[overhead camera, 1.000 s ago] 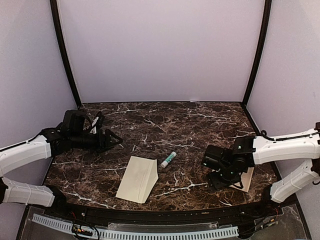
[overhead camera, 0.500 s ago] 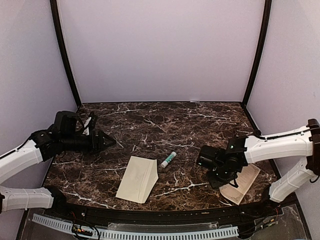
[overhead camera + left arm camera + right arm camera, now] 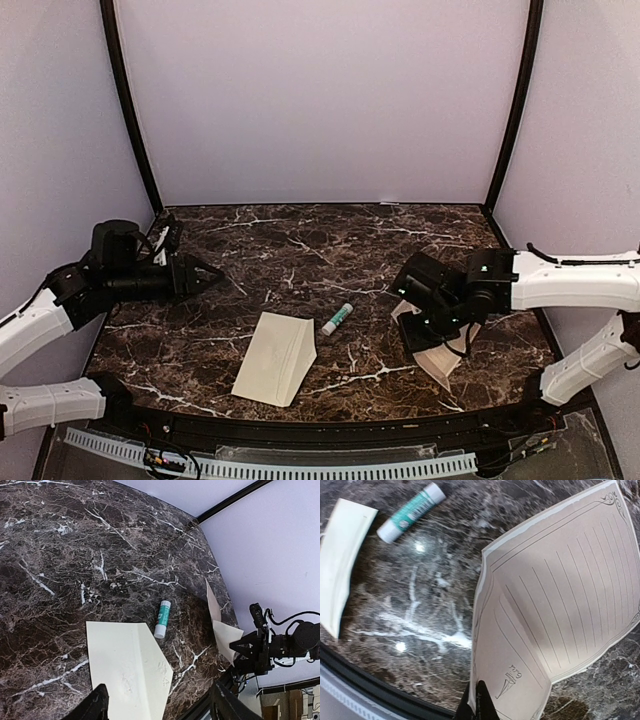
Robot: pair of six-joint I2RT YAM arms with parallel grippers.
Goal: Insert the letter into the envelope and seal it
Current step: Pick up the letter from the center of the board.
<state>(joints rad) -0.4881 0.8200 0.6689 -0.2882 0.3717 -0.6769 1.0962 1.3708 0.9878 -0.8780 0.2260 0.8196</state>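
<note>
The cream envelope lies flat near the table's front, its pointed flap open toward the right; it also shows in the left wrist view and at the left edge of the right wrist view. The letter, a cream lined sheet with a printed border, hangs bent and partly raised off the table at the right. My right gripper is shut on the letter's edge and sits just above it. My left gripper hovers open at the far left, well away from the envelope, nothing between its fingers.
A white and teal glue stick lies on the dark marble table between envelope and letter, also seen from both wrists. The table's front edge runs close below the right gripper. Lilac walls enclose three sides.
The right gripper closed on the letter's edge, lifted it and carried it leftward toward the table's middle. The left arm drew back to the left, still open.
</note>
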